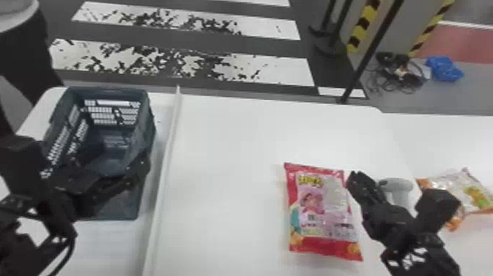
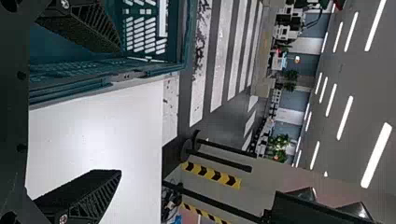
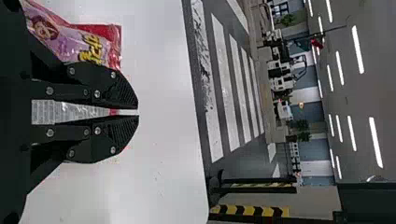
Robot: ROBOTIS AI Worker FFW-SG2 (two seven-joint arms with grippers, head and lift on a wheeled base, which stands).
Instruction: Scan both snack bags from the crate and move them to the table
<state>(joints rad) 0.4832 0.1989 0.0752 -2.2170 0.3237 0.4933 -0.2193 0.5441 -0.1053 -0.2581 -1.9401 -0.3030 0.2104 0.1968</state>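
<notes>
right gripper [image 3: 136,112], fingers almost pressed together, is by the red bag [image 1: 319,213], near right on the table [image 1: 227,165]. scanner [image 1: 400,185] and orange bag [image 1: 458,187] lie farther right. left gripper [image 2: 120,111], spread, is at the crate [image 1: 147,121], left. scanning seems in hand; next, the right fingers should part.

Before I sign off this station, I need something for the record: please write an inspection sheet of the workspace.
Surface: white table, with a raised strip right of the crate.
Job's things: crate at left; red-and-pink bag lying flat; white-and-orange bag farther right; pale device, probably the scanner, between them.
Clutter: crumpled blue item on the floor.
Left gripper: at the crate, jaws open.
Right gripper: at the red-and-pink bag's right edge, jaws nearly together.
Cables: dark tangle on the floor beyond the table.
Surroundings: white floor stripes, black-and-yellow post.
</notes>
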